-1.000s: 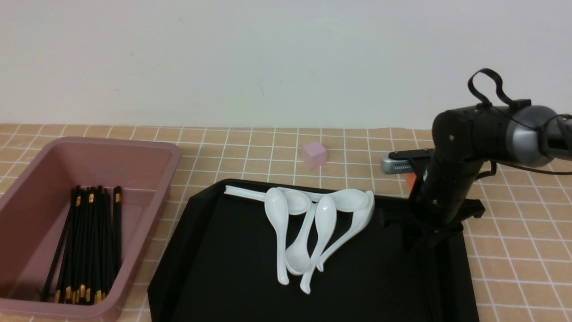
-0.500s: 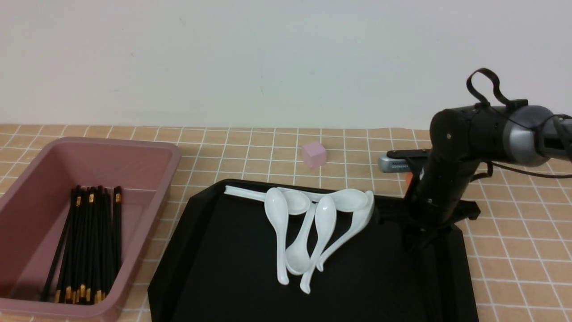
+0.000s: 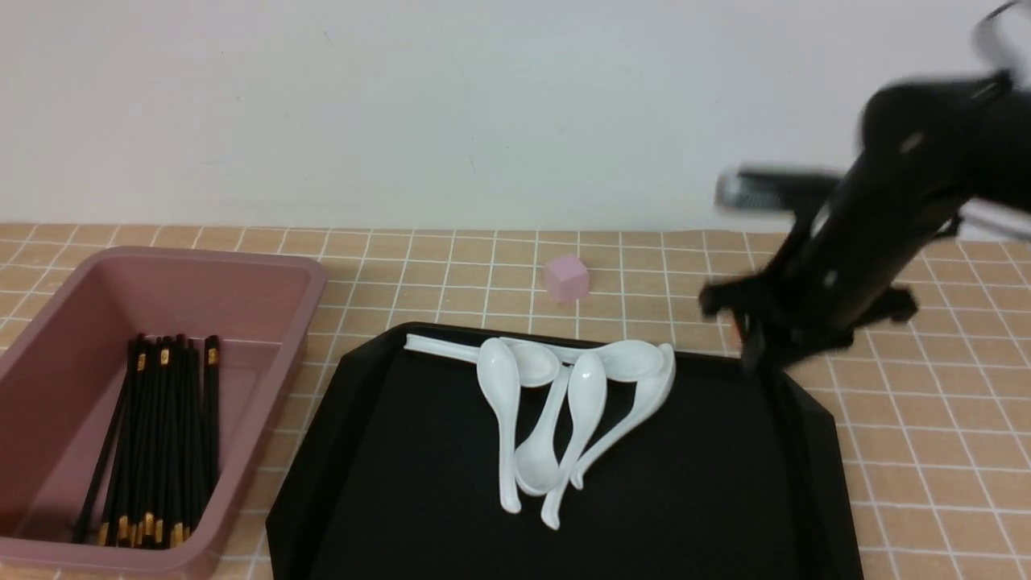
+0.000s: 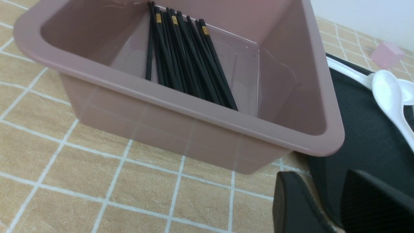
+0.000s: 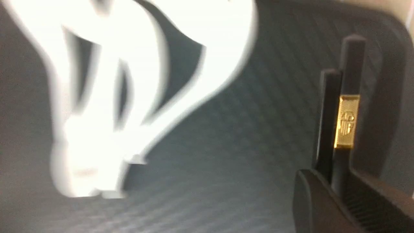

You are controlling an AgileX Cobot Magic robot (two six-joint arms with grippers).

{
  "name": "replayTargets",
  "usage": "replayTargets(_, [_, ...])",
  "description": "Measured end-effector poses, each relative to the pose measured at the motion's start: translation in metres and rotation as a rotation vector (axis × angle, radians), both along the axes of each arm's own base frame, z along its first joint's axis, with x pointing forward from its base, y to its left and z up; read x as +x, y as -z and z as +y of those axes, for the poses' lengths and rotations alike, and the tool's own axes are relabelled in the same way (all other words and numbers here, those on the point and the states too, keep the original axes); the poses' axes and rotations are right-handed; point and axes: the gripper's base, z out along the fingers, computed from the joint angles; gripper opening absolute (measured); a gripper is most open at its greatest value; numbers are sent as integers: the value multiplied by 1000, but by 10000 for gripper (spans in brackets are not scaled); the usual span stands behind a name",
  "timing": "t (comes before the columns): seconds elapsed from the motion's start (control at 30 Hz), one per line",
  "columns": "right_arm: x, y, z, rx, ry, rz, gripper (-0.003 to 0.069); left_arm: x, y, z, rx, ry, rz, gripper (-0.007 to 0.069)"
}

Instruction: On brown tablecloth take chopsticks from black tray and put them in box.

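Note:
My right gripper (image 3: 753, 354) is blurred above the black tray's (image 3: 403, 483) far right corner. In the right wrist view the gripper (image 5: 333, 178) is shut on two black chopsticks (image 5: 347, 119), one showing a gold band, held above the tray (image 5: 258, 113). Several more chopsticks (image 3: 161, 435) lie in the mauve-pink box (image 3: 242, 266) at the left on the brown tablecloth (image 3: 926, 403). My left gripper (image 4: 326, 176) shows only in its wrist view, beside the box's (image 4: 194, 97) near corner. Its jaws are almost together with nothing between them. The boxed chopsticks (image 4: 184, 55) show there too.
Several white soup spoons (image 3: 564, 403) lie overlapping in the tray's far middle; they are a white blur in the right wrist view (image 5: 129, 64). A small pink cube (image 3: 566, 278) sits on the cloth behind the tray. A white wall closes the back.
My right arm has lifted quickly almost straight up from low over the tray's right side. The box, spoons and cube have not moved.

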Motion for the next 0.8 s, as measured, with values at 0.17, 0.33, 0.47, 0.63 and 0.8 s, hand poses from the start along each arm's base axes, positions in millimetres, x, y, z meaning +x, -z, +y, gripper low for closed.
replayTargets(0.17, [-12, -46, 33, 241, -47, -162, 126, 0, 0, 0, 0, 0, 0, 238])
replayTargets(0.33, [-16, -66, 109, 550, -123, -349, 126, 0, 0, 0, 0, 0, 0, 238])
replayTargets(0.47, [-12, -60, 170, 719, -65, -465, 126, 0, 0, 0, 0, 0, 0, 238])
replayTargets(0.63, [0, -31, 237, 762, 34, -543, 126, 0, 0, 0, 0, 0, 0, 238])
replayTargets(0.8, [17, -2, 280, 760, 21, -569, 126, 0, 0, 0, 0, 0, 0, 238])
